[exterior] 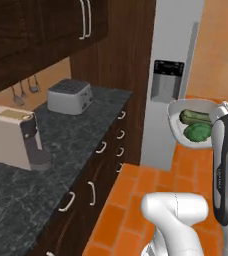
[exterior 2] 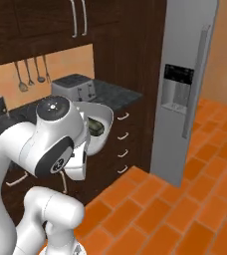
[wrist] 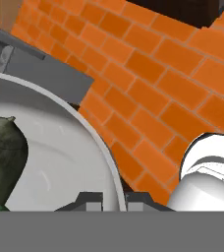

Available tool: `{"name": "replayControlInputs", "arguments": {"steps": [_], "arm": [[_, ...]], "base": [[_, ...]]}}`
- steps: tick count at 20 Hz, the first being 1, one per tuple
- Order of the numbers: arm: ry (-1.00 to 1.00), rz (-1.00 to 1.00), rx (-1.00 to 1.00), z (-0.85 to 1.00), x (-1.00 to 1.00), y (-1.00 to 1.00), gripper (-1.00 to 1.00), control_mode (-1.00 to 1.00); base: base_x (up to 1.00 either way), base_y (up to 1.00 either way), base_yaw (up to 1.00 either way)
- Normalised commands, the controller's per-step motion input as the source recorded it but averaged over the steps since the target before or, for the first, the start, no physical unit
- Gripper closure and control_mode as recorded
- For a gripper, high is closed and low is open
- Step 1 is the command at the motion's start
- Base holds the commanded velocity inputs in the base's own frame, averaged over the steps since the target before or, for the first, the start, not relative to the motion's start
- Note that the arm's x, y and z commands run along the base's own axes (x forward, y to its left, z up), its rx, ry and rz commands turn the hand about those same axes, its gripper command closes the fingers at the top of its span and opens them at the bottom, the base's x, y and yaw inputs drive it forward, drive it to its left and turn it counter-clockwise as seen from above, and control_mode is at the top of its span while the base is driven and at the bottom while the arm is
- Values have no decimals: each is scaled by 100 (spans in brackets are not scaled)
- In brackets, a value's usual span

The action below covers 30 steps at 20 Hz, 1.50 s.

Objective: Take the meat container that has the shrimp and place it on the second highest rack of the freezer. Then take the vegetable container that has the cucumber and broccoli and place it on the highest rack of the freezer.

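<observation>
Jaws (wrist: 114,201) clamped on the thick rim of the vegetable container (exterior: 178,127), one tip on each side of the wall. Held in the air over the orange brick floor (exterior: 136,200), tipped toward the left base camera so the inside shows. Inside, the cucumber (exterior: 195,117) and just below it the broccoli (exterior: 198,131). Beyond, the freezer (exterior: 173,75), door shut, with its dark dispenser panel (exterior: 166,80). To the left, dark counter (exterior: 61,145) carrying a toaster (exterior: 69,96).
</observation>
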Motion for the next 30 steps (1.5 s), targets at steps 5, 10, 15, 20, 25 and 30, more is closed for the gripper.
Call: {"name": "replayControlInputs", "arguments": {"steps": [5,10,15,20,25,30], "arm": [[0,0,0,0,0,0,100,100],[0,0,0,0,0,0,100,100],[0,0,0,0,0,0,100,100],[0,0,0,0,0,0,100,100],[0,0,0,0,0,0,100,100],[0,0,0,0,0,0,100,100]], "base": [[16,-5,-79],[89,-45,-11],[85,-69,-14],[77,-81,-17],[97,-45,-15],[100,-42,-13]]}}
